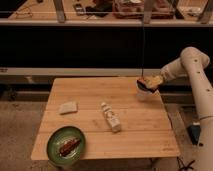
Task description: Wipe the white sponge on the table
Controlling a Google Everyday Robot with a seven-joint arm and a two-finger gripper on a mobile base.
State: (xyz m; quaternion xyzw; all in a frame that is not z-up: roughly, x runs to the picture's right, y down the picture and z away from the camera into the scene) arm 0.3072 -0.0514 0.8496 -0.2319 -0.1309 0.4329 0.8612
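Three items on the light-wood table (142, 127): green plate (54, 150) with brown food, front left; white sponge (68, 107) lying flat, left of centre; white labelled bottle (110, 118) on its side, mid-table; gripper (145, 89), fingers spread and empty, above far right edge.

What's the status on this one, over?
End effector open, above the far right corner of the table. White sponge untouched, left side. White bottle lies between.
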